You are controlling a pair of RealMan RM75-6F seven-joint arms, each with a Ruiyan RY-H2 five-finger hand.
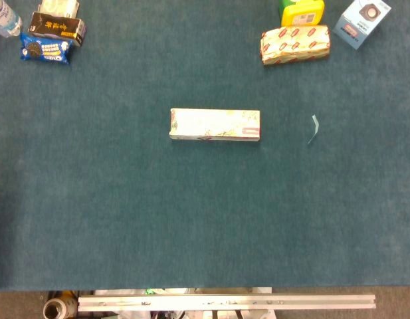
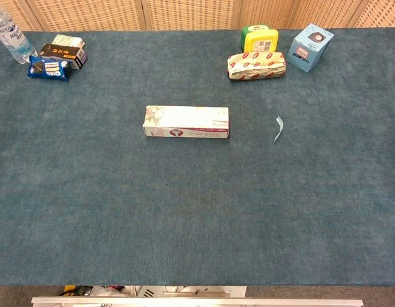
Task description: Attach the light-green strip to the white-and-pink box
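Nearest to the camera is a metal rail along the front edge of the tabletop, which is covered with dark teal cloth. Further in, near the middle, the white-and-pink box lies flat on its long side. To its right, well apart from it, the light-green strip lies on the cloth, thin and a little curled.

Neither robot hand shows in the head view or the chest view, so I cannot tell their state, and I cannot say how the strip or the box lies relative to them.

At the far left corner there are a water bottle, a blue cookie pack and a dark box. At the far right stand a red-patterned package, a yellow-and-green container and a light-blue carton.
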